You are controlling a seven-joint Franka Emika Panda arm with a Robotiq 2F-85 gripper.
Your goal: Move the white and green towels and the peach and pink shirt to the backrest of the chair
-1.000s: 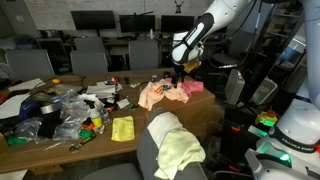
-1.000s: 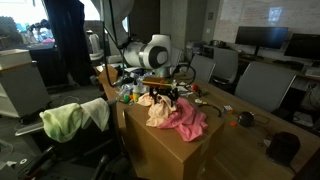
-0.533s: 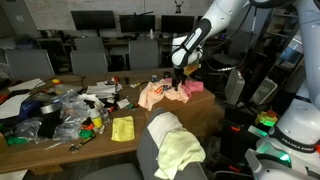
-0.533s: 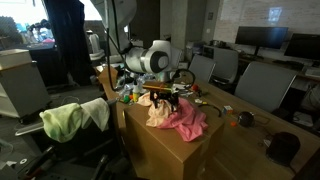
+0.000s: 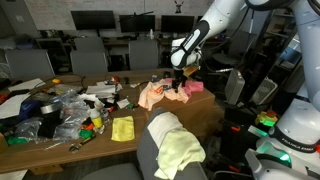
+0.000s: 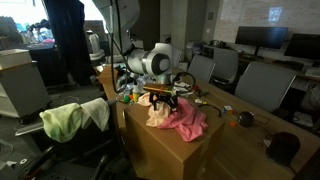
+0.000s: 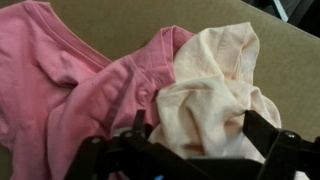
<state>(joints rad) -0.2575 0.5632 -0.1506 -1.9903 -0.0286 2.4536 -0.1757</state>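
Note:
The peach shirt (image 7: 215, 95) and the pink shirt (image 7: 70, 90) lie crumpled together on a cardboard box; they also show in both exterior views (image 5: 152, 94) (image 6: 183, 120). My gripper (image 7: 200, 135) is open, its fingers straddling a fold of the peach shirt, just above the pile (image 5: 178, 83) (image 6: 165, 96). The white towel (image 5: 163, 127) and the green towel (image 5: 180, 152) hang over the chair backrest; they show in the other exterior view too (image 6: 97, 112) (image 6: 62, 120).
A yellow cloth (image 5: 122, 128) and a heap of clutter (image 5: 60, 110) lie on the table. Office chairs (image 6: 262, 85) and monitors (image 5: 93, 20) stand behind. My own base (image 5: 290, 130) is nearby.
My gripper has lowered slightly toward the shirts. The cloths have not moved.

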